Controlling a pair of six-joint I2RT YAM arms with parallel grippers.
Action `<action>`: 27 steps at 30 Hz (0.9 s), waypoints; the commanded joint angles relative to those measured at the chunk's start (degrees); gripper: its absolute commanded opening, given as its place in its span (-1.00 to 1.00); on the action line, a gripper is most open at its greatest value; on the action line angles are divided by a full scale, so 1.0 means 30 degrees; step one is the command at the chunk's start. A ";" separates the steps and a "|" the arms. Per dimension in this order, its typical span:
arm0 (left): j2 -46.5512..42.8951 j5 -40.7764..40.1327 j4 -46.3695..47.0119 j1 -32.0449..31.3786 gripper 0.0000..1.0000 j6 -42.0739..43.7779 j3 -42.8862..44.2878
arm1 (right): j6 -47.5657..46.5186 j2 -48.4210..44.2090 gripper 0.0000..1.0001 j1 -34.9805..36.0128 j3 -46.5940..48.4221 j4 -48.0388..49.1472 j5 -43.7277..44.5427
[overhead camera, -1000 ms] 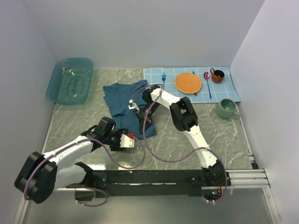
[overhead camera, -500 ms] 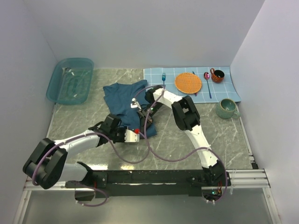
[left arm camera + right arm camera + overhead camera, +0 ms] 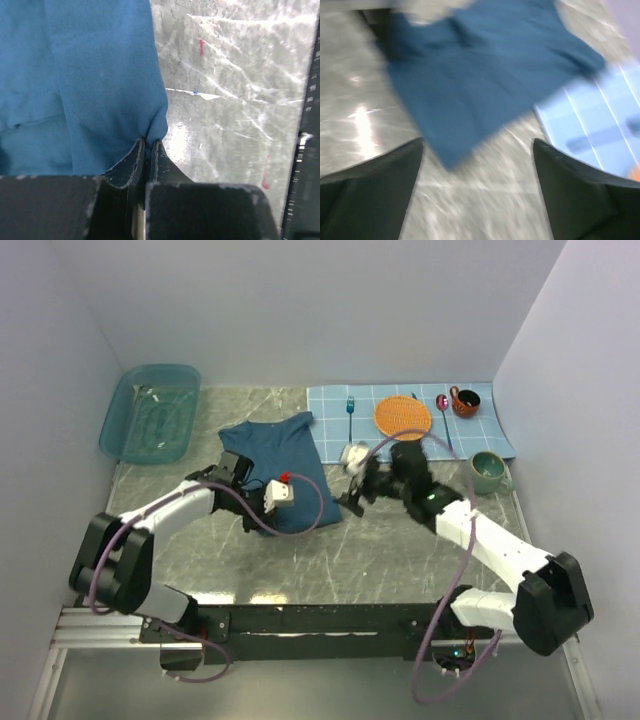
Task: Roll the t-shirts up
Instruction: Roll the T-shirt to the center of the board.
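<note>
A dark teal-blue t-shirt (image 3: 282,455) lies spread on the marble table, left of centre. My left gripper (image 3: 258,518) is at the shirt's near edge, shut on a pinch of the cloth (image 3: 112,85). The fabric runs down between the two dark fingertips (image 3: 136,152). My right gripper (image 3: 355,490) hovers just right of the shirt's near right corner, above bare table. Its jaws stand wide apart with nothing between them (image 3: 477,142). The shirt's corner (image 3: 470,85) shows beyond that gripper, blurred.
A translucent blue tub (image 3: 150,412) sits at the back left. On the light blue checked placemat (image 3: 490,435) at the back right are an orange plate (image 3: 403,417), a fork (image 3: 351,405), a spoon (image 3: 443,405) and a brown mug (image 3: 465,402). A green mug (image 3: 487,472) stands beside it.
My right gripper has let go of the shirt, opened wide and drawn back to the right. My left gripper has moved up to the shirt's near edge and shut on it.
</note>
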 commanded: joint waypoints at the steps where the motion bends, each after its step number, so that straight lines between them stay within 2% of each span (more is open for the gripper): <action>1: 0.1985 0.3055 -0.3046 0.1189 -0.98 -0.0236 0.2373 | -0.3283 0.2098 0.77 0.2067 -0.0896 0.2973 0.0348; 3: 0.2544 0.3931 -0.3551 0.1979 -0.98 -0.0030 0.2993 | -0.6054 0.2273 0.77 0.2828 -0.1598 0.3412 0.0873; 6: 0.2808 0.4491 -0.4164 0.2801 -0.98 0.0436 0.3316 | -0.7679 0.3410 0.79 0.3505 -0.2128 0.4877 0.1696; 11: 0.3831 0.5606 -0.6591 0.3946 -0.98 0.1871 0.4108 | -0.8269 0.4880 0.87 0.4061 -0.1457 0.6460 0.2194; 15: 0.4155 0.5781 -0.6891 0.4444 -0.98 0.2224 0.4256 | -0.8122 0.6487 0.87 0.4444 -0.0548 0.7048 0.2197; 21: 0.4947 0.5723 -0.7507 0.5292 -0.98 0.3191 0.4461 | -0.8678 0.8718 0.66 0.4971 0.0040 0.8161 0.2402; 27: 0.5151 0.5811 -0.7360 0.5587 -0.98 0.3221 0.4402 | -1.0346 0.9597 0.40 0.5147 0.0332 0.7313 0.1609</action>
